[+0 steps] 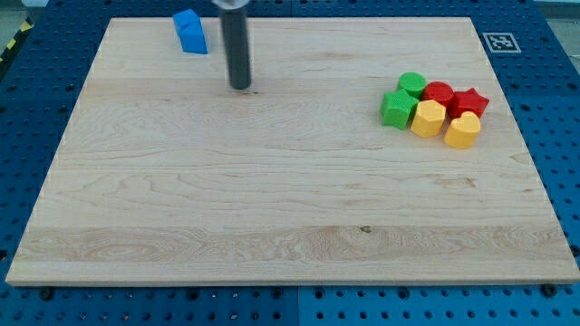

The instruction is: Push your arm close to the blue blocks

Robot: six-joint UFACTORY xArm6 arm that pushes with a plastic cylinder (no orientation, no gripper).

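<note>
A blue block (pixel 189 32) sits near the view's top left of the wooden board (pixel 272 199); it may be two blue blocks close together, I cannot tell. My tip (pixel 240 87) rests on the board to the right of and below the blue block, apart from it by a short gap. The dark rod rises from the tip to the view's top edge.
A cluster of blocks sits at the view's right: a green cylinder (pixel 411 84), a green block (pixel 396 109), a red cylinder (pixel 439 92), a red star (pixel 469 101), a yellow hexagon (pixel 428 119) and a yellow heart (pixel 463 131). A marker tag (pixel 497 41) lies off the board's top right corner.
</note>
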